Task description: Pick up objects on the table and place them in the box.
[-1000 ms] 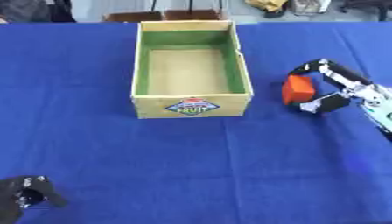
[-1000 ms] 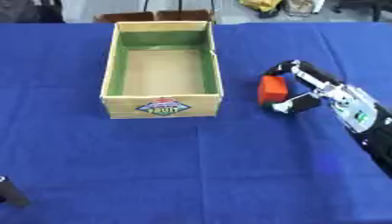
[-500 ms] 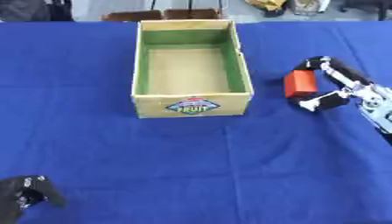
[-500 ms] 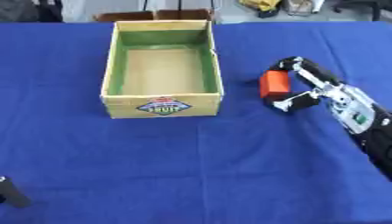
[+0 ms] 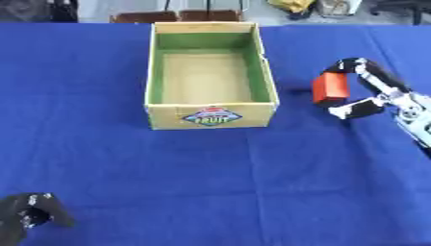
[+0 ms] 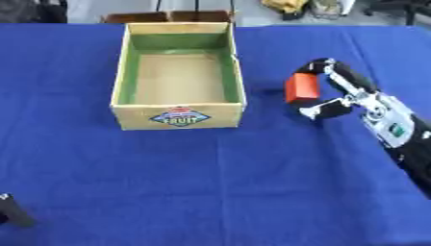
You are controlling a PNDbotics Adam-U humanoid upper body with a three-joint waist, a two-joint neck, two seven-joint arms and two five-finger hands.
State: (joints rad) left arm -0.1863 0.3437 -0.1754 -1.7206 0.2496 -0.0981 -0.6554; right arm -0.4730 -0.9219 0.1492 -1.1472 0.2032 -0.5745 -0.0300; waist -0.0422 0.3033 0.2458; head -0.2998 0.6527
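Observation:
A small red-orange block (image 5: 329, 90) is held to the right of the box, between the curled fingers and thumb of my right hand (image 5: 374, 94). The hand comes in from the right edge, and the block appears lifted a little off the blue cloth. The cardboard box (image 5: 211, 115), green inside with a fruit label on its front, stands open at upper centre with nothing in it. My left hand (image 5: 30, 215) rests at the lower left corner, only partly in view.
A blue cloth (image 5: 219, 182) covers the whole table. Chairs and floor clutter show past the far edge (image 5: 181, 14).
My right hand with the red block has shifted slightly up. The left hand has stayed where it was.

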